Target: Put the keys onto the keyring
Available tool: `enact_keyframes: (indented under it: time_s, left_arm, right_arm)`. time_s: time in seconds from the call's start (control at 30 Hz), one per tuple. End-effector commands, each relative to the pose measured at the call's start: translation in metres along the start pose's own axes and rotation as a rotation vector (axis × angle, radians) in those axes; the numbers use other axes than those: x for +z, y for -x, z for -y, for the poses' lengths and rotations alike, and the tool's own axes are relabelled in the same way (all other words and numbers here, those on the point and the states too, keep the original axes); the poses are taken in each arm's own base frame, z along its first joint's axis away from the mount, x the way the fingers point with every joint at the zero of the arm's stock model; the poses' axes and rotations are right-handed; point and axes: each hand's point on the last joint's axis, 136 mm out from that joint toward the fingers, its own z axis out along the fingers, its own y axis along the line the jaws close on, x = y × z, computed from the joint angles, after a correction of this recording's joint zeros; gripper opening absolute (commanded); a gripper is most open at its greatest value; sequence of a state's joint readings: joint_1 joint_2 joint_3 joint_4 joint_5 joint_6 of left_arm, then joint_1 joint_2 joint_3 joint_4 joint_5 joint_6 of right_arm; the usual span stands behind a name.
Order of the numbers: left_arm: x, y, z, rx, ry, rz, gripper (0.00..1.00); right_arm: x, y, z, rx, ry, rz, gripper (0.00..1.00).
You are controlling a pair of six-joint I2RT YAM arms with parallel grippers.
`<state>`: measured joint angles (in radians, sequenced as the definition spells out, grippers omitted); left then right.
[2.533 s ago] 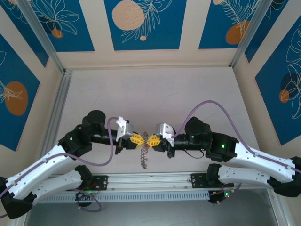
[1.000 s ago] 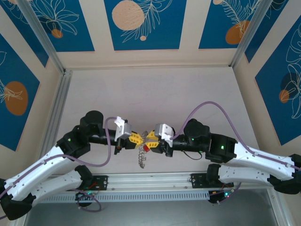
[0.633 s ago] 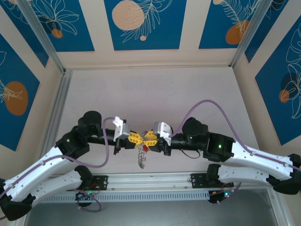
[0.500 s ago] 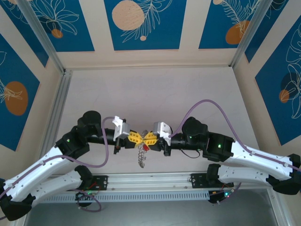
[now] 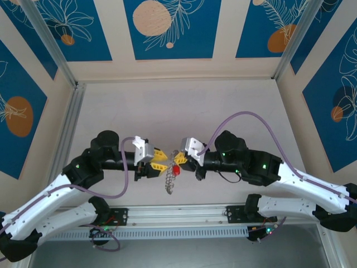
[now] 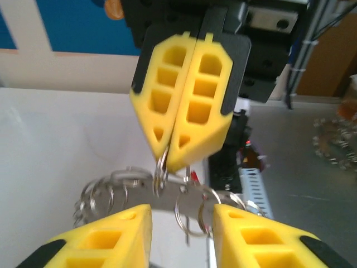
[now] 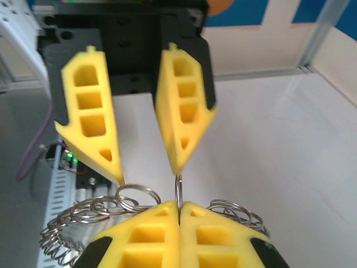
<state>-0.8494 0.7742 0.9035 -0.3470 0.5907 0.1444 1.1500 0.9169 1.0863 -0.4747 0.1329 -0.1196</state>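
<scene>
Yellow fingers of my left gripper [image 7: 149, 176] stand apart, released, with nothing clamped between them. A few small loops lie in the gap, one just beside a fingertip. Between the two grippers the keys [image 5: 169, 183] hang as a silvery bunch, trailing from the fingertips toward the arm bases. The red piece [image 5: 175, 170] sits near the top of the bunch, on the right gripper's side. To the right, my right gripper [image 6: 168, 162] is clenched, its fingertips pinching a thin wire that stands on edge. I take that wire for the keyring [image 7: 178, 192], though the wrist views blur up close and it may be one of the small loops.

I judge the bunch light but awkward. It is stiff metal on loose links, so it will swing with any quick move, and thin round wire is slippery between hard plastic tips. The best hold is on the ring's bare wire, square across the tips, not on a dangling key that can pivot. For the left side I would take a second bare stretch just beside the right's pinch, so the ring cannot twist.
</scene>
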Motion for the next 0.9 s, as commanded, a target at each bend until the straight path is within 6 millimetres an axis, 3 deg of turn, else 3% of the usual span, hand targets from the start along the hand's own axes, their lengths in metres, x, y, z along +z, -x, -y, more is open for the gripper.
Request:
enact_keyframes:
  time_s: [0.0,0.33,0.87]
  left_arm:
    - [-0.012,-0.003,-0.015,0.03,0.129,-0.07,0.35]
    - [-0.006,0.019,-0.019,0.068,0.117,-0.04,0.29]
    - [0.012,0.01,-0.006,0.055,0.011,-0.081,0.27]
  right_arm:
    - [-0.011,0.001,0.012,-0.039,-0.055,-0.067,0.0]
    - [0.002,-0.007,0.005,-0.074,0.021,-0.211,0.0]
    - [0.006,0.007,-0.006,-0.086,0.097,-0.196,0.0]
